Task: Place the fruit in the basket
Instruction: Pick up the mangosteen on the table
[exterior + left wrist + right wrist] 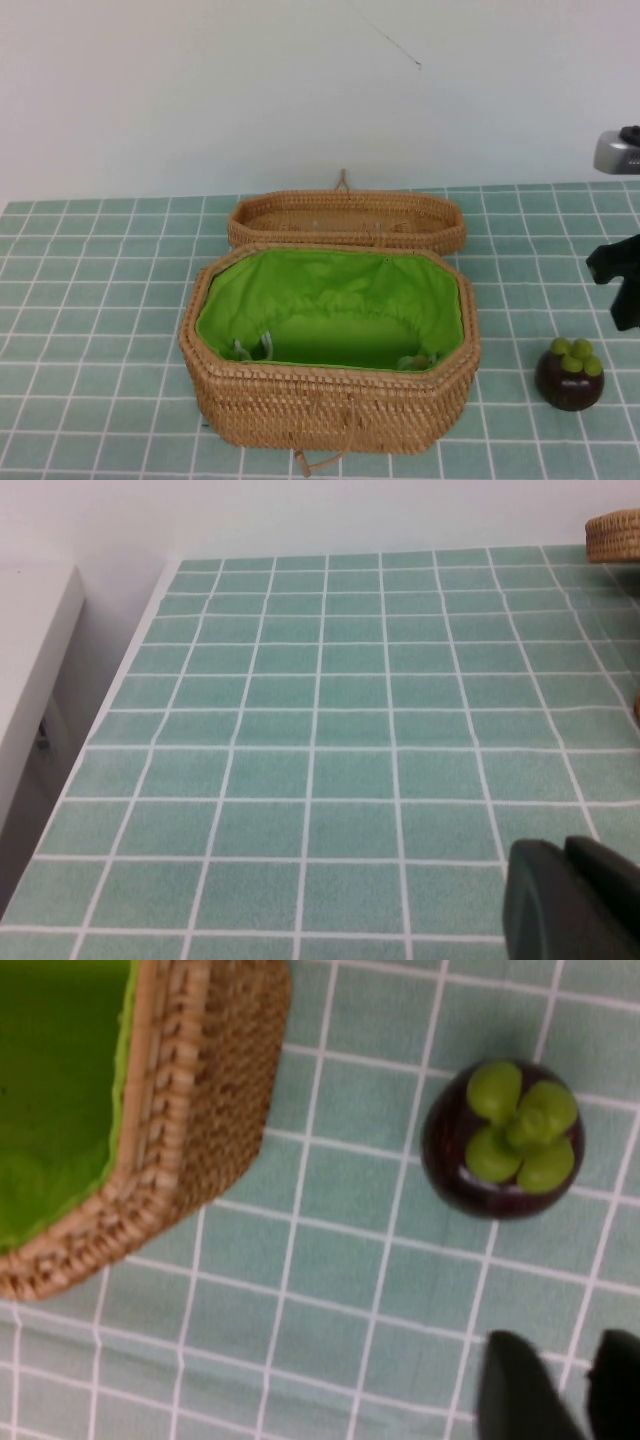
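Note:
The fruit, a dark purple mangosteen (568, 376) with light-green lobes on top, sits on the green tiled table to the right of the basket (330, 405). The tan wicker basket has a green lining and stands open, its lid (347, 220) lying flat behind it. My right gripper (618, 275) hovers at the right edge, just beyond the fruit. In the right wrist view it (565, 1355) is open, with the fruit (503, 1140) ahead of its fingers and the basket's corner (205, 1110) off to one side. My left gripper (565, 848) is shut and empty over bare tiles, and is out of the high view.
The tiled table (90, 300) ends at a white wall behind the basket. The left wrist view shows the table's left edge (150, 610) with a white surface (30, 650) beside it and a bit of wicker (612, 535) far off. The grey device (618, 150) at the right is part of my right gripper.

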You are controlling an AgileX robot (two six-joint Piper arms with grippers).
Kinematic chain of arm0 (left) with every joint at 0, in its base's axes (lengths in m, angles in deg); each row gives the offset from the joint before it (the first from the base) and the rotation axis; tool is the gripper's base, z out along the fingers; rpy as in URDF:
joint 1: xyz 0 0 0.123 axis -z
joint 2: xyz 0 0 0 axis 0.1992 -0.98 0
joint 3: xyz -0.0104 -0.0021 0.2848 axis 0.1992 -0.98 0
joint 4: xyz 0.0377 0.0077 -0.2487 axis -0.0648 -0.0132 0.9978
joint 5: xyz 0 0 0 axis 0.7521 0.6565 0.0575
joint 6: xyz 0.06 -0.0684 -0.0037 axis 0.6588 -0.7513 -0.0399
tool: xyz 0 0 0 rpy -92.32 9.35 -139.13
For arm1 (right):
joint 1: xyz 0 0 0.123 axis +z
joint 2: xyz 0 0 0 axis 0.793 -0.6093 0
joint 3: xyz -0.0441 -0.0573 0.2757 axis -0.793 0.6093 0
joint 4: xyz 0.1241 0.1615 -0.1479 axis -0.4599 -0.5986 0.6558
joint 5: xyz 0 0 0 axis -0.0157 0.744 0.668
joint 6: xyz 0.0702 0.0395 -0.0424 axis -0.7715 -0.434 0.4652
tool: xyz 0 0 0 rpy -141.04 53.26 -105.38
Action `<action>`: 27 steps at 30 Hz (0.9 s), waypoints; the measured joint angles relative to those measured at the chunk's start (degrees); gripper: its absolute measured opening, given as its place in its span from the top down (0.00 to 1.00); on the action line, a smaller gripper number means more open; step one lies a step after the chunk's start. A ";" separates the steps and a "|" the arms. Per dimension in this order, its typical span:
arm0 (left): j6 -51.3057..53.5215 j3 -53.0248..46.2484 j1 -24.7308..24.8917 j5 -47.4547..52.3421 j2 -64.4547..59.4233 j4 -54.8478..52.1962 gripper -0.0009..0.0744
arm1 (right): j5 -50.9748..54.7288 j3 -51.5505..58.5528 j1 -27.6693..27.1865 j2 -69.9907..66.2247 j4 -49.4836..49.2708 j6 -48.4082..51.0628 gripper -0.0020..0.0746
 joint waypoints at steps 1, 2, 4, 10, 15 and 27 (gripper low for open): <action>0.00 0.00 0.00 0.00 0.00 0.00 0.99 | -0.56 0.00 0.00 -0.10 0.00 -0.24 0.49; 0.00 0.00 0.00 0.00 0.00 0.00 0.99 | -1.11 0.00 0.00 -0.38 0.00 -0.36 0.35; 0.00 0.00 0.00 0.00 0.00 0.00 0.99 | -1.61 0.00 0.00 -0.90 -0.05 -0.63 0.11; 0.00 0.00 0.00 0.00 0.00 0.00 0.99 | -1.14 0.00 0.00 -3.54 0.08 -0.62 0.02; 0.00 0.00 0.00 0.00 0.00 0.00 0.99 | -4.25 0.00 0.00 -5.63 0.51 -2.11 0.02; 0.00 0.00 0.00 0.00 0.00 0.00 0.99 | -7.82 1.20 2.04 -10.69 5.17 -5.76 0.02</action>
